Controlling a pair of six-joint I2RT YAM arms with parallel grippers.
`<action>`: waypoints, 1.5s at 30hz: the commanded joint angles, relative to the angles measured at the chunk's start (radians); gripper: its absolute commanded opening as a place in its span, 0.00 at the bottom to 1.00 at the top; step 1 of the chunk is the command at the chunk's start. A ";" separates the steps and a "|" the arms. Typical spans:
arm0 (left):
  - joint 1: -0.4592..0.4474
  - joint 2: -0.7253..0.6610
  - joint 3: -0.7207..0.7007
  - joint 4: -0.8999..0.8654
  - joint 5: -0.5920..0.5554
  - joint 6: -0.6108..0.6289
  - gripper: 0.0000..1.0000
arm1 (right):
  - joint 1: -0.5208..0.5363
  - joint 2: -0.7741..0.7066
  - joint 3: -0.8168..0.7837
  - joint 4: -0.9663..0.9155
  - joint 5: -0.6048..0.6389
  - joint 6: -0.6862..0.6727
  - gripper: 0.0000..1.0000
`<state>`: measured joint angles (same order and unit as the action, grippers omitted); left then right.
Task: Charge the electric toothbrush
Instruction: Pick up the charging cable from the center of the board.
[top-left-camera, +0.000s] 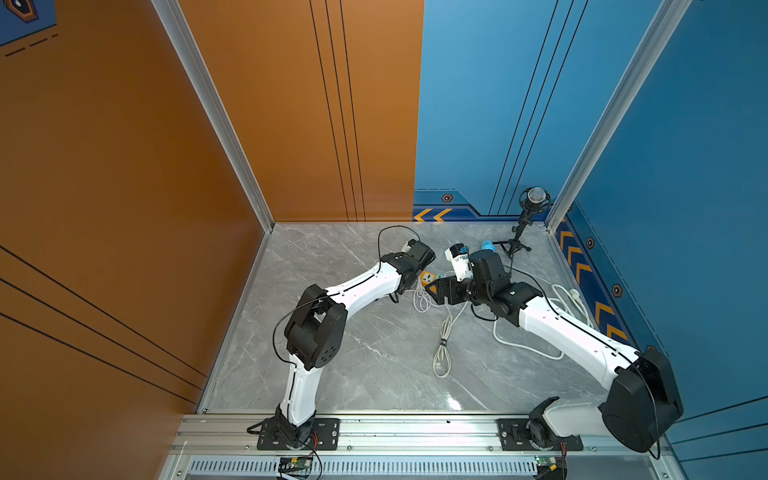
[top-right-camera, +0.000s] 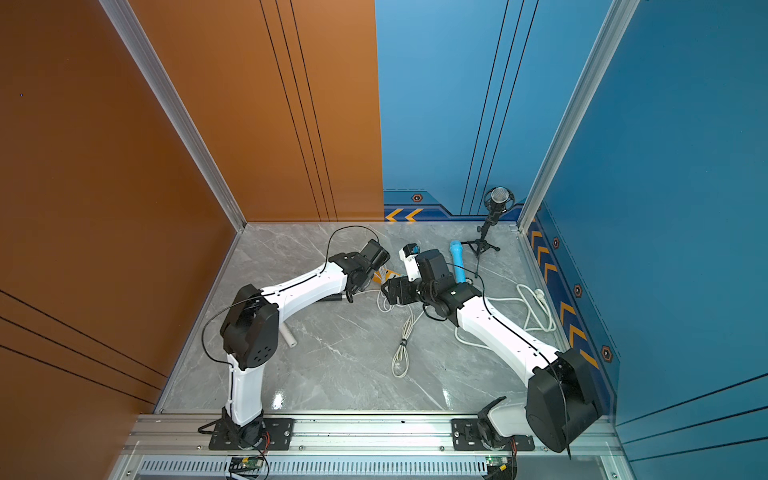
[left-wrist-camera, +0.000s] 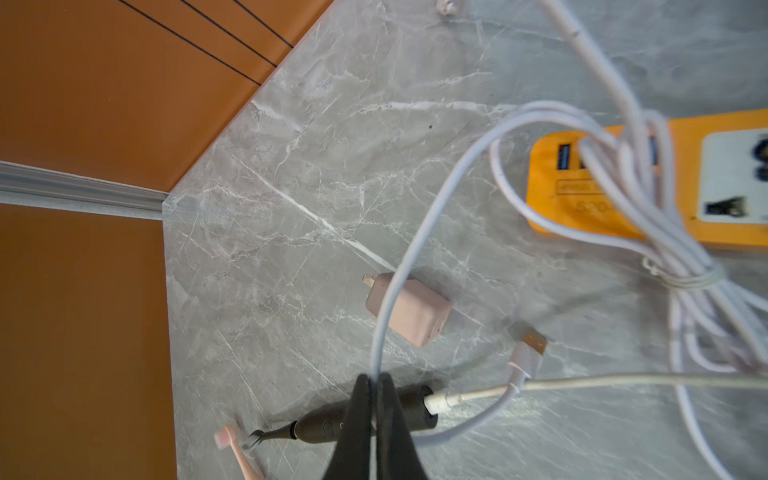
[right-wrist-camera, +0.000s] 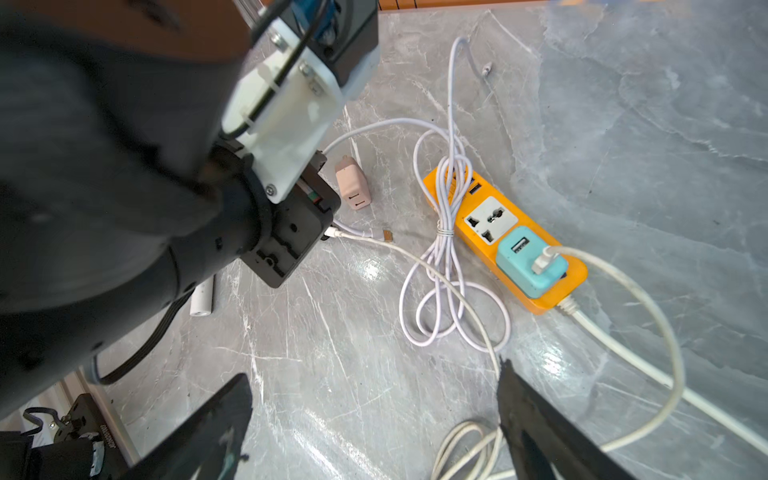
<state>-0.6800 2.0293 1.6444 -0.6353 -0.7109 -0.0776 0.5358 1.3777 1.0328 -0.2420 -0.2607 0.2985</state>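
A dark electric toothbrush (left-wrist-camera: 324, 428) lies on the marble table in the left wrist view, with a white cable's plug (left-wrist-camera: 438, 401) seated in its base. My left gripper (left-wrist-camera: 376, 381) moves well above the table, shut on a thin lavender cable (left-wrist-camera: 415, 232) that loops to a loose USB plug (left-wrist-camera: 534, 341). The white cable (right-wrist-camera: 436, 270) runs to a teal adapter (right-wrist-camera: 530, 262) plugged into the orange power strip (right-wrist-camera: 469, 199). My right gripper (right-wrist-camera: 374, 399) stands open over bare table with nothing between its fingers, one fingertip (right-wrist-camera: 513, 386) beside the white cable.
A pink adapter (right-wrist-camera: 352, 189) lies loose near the strip. A pink toothbrush head (left-wrist-camera: 226, 436) sits beside the dark brush. A blue handle (top-right-camera: 457, 259) and a microphone tripod (top-right-camera: 484, 241) stand at the back right. A white tube (top-right-camera: 288, 336) lies by the left arm. Coiled cables (top-left-camera: 442, 349) cross the middle.
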 joint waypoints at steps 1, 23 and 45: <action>0.031 0.007 -0.015 0.110 -0.100 -0.018 0.00 | 0.020 0.016 0.006 0.048 0.024 -0.024 0.91; 0.105 -0.381 -0.078 0.139 0.442 -0.119 0.00 | 0.065 0.182 0.058 0.335 -0.123 0.040 0.71; 0.104 -0.443 -0.094 0.083 0.582 -0.164 0.00 | 0.136 0.377 0.190 0.438 -0.124 0.058 0.18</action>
<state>-0.5808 1.6276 1.5661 -0.5354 -0.1764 -0.2337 0.6678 1.7542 1.1915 0.1761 -0.3828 0.3466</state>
